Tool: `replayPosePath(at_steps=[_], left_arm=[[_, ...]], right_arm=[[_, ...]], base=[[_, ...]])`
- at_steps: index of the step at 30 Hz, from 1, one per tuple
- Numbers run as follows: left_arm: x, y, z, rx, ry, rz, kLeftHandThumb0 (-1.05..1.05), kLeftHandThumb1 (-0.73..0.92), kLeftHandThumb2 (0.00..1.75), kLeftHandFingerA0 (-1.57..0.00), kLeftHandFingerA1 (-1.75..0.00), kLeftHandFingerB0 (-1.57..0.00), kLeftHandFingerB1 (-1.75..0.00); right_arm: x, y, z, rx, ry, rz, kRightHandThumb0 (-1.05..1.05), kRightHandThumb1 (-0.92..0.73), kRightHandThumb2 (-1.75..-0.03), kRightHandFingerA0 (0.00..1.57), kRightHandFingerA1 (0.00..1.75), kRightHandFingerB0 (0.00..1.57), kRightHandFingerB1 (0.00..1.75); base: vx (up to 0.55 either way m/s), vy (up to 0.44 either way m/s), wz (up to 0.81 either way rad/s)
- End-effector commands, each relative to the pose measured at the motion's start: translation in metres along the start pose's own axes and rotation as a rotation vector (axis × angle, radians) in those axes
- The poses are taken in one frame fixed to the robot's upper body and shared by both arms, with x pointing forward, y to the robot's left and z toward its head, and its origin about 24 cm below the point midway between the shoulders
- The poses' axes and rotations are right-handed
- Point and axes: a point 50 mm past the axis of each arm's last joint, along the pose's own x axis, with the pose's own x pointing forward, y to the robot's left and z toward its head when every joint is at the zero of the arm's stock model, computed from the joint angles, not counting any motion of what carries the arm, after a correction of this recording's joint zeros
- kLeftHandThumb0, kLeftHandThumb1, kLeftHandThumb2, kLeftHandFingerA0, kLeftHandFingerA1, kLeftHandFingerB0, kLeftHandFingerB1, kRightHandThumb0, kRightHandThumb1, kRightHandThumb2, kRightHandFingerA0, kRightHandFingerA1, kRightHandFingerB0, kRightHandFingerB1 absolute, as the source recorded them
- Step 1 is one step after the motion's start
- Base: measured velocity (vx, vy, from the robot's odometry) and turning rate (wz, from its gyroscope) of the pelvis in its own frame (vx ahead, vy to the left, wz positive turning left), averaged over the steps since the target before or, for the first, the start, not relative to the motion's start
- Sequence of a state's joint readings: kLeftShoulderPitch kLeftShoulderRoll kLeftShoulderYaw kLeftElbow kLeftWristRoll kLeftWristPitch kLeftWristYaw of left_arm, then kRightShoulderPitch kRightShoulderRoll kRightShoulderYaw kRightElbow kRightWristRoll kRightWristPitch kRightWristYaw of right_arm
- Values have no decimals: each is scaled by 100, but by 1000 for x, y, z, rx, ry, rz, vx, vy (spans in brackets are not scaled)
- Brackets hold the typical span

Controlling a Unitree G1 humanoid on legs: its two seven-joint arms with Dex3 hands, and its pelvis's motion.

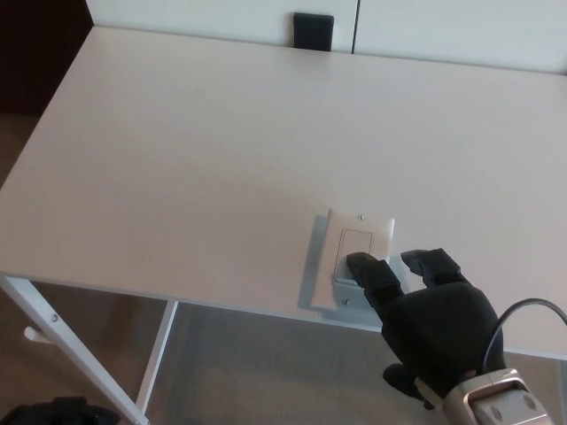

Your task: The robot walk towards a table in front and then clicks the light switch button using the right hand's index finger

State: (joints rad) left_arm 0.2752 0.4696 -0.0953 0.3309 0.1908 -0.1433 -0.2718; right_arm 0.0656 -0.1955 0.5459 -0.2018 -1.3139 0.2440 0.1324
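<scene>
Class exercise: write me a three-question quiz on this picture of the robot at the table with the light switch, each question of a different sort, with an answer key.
1. True or false: the right hand is holding the light switch off the table.
2. Multiple choice: where on the table does the light switch lie? A) at the far edge B) near the front edge C) at the left corner
3. Fill in: the dark object past the table's far edge is a black ____.

Key
1. False: the switch lies flat on the table, with one fingertip at its lower end.
2. B
3. Rectangle; what it is cannot be told.
</scene>
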Motion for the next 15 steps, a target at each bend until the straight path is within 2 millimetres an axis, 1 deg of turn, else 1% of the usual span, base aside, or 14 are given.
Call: replayPosePath(at_steps=[1,2,3,4,5,6,9,10,11,12,15], left_arm=[[-2,2,-4,31,30,-14,-39,50,56,-66,-42,-54,-37],[-2,2,-4,34,32,-17,-39,50,56,-66,-41,-54,-37],[-3,2,-4,26,32,-18,-39,50,56,-65,-41,-54,-37],[-3,2,-4,23,32,-18,-39,50,56,-65,-41,-54,-37],[-2,2,-5,21,32,-19,-39,50,56,-65,-41,-54,-37],[-2,3,-5,19,32,-21,-39,50,56,-65,-41,-53,-37],[-2,3,-5,19,31,-21,-39,50,56,-65,-42,-54,-37],[-2,2,-6,19,30,-23,-39,50,56,-66,-42,-54,-37],[-3,2,-6,20,30,-24,-38,50,56,-65,-42,-54,-37],[-3,1,-6,23,32,-24,-38,50,56,-65,-41,-54,-37],[-4,1,-7,15,30,-26,-38,50,56,-65,-42,-54,-37]], right_arm=[[-6,10,4,-8,-13,39,-38,-29,-92,2,51,1,45],[-7,11,5,-13,-17,39,-38,-29,-92,2,51,1,45],[-8,11,6,-14,-22,32,-79,-49,-86,3,34,23,44],[-8,11,6,-14,-24,29,-79,-49,-86,3,34,23,44],[-9,10,7,-11,-29,28,-75,-60,-59,11,28,27,31],[-11,9,9,-8,-37,24,-38,-29,-92,2,51,1,45],[-16,5,12,-3,-46,22,-38,-29,-93,2,51,0,45],[-17,5,12,-1,-50,22,-75,-60,-60,7,26,25,31],[-19,4,13,0,-53,20,-75,-61,-60,8,26,25,31],[-21,3,14,-1,-57,15,-38,-30,-93,2,51,1,45],[-26,1,15,-7,-66,8,-38,-30,-93,2,51,1,45]], base=[[0,0,0],[0,0,0],[0,0,0],[0,0,0],[0,0,0],[0,0,0],[0,0,0],[0,0,0],[0,0,0],[0,0,0],[0,0,0]])
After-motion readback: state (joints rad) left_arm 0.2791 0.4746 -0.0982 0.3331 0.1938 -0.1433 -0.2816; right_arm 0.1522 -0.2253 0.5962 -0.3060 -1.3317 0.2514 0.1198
